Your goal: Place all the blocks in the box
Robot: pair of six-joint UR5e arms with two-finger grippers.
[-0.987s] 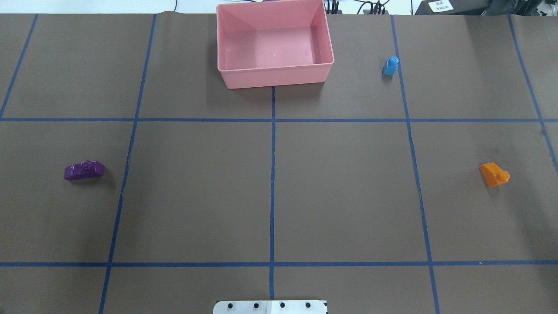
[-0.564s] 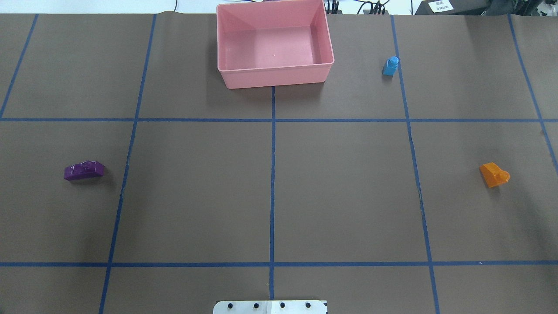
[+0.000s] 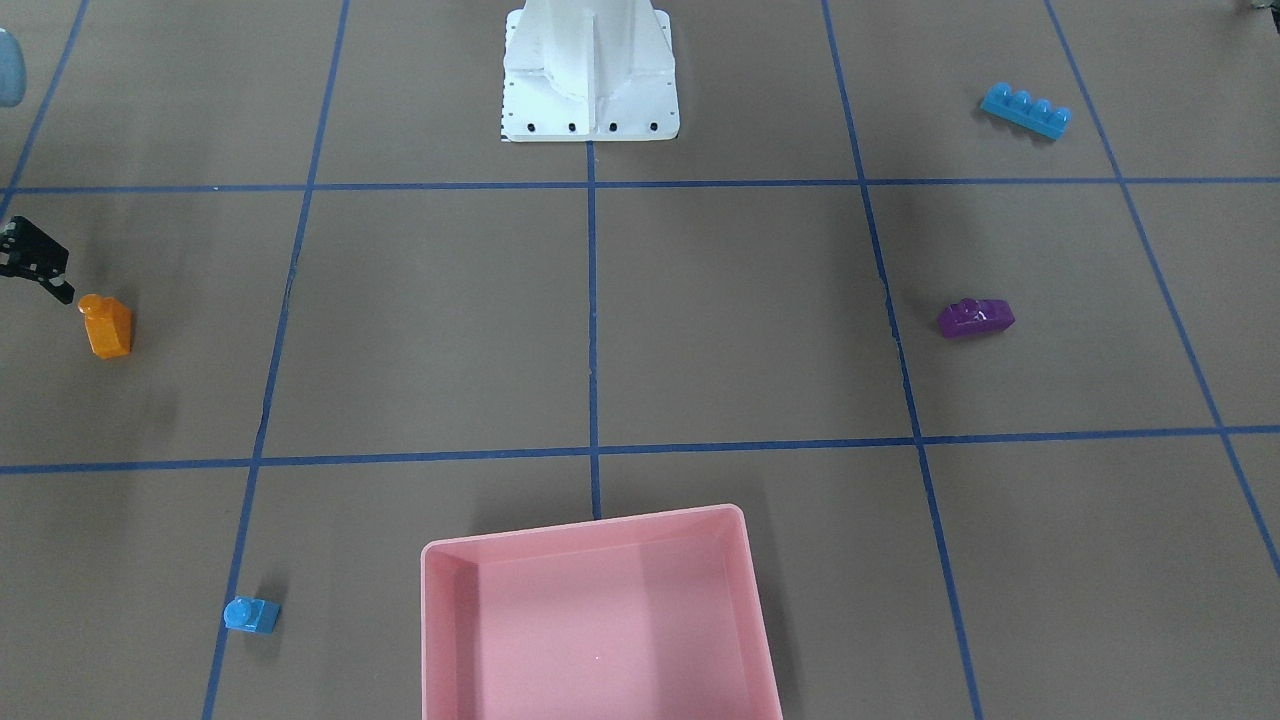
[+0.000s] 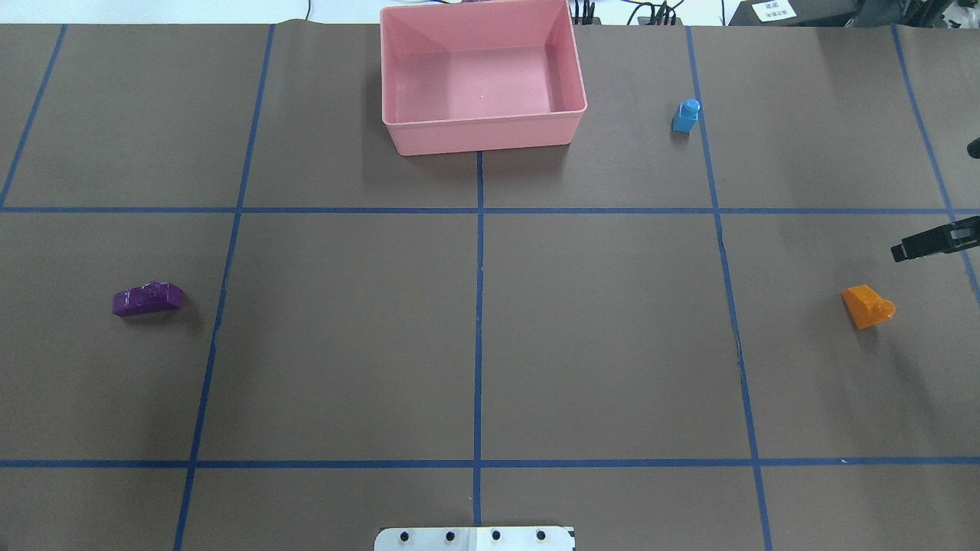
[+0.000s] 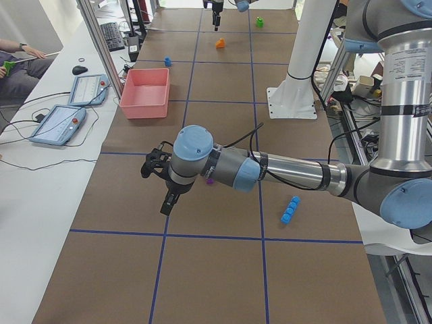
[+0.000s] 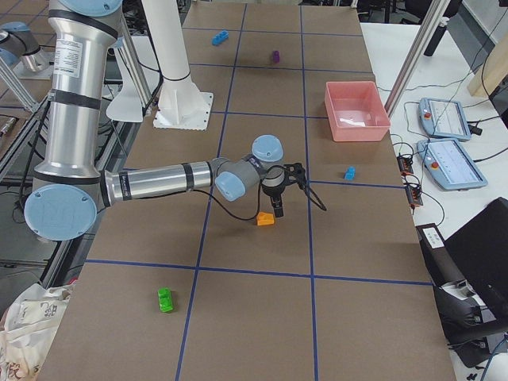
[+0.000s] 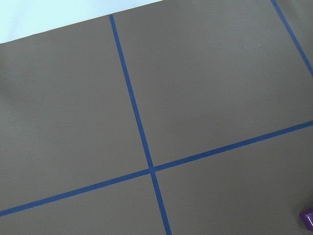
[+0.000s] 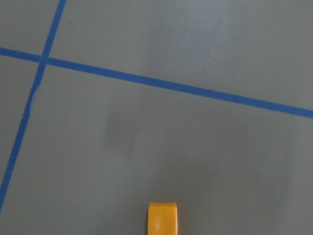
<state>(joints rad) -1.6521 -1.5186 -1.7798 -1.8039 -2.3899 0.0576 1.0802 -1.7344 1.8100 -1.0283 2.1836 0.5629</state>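
1. While all five blocks lie on the table (image 4: 612, 344) outside the pink box (image 4: 482, 139), the right gripper (image 4: 934, 200) hangs just beside the orange sloped block (image 4: 867, 306), fingers spread apart;
2. the left gripper (image 5: 154, 194) hovers near the purple block (image 4: 148, 299); its fingers are apart;
3. the small blue block (image 4: 686, 116) stands near the box; the long blue four-stud block (image 3: 1025, 110) and green two-stud block (image 6: 165, 299) lie nearer the robot, at opposite ends.
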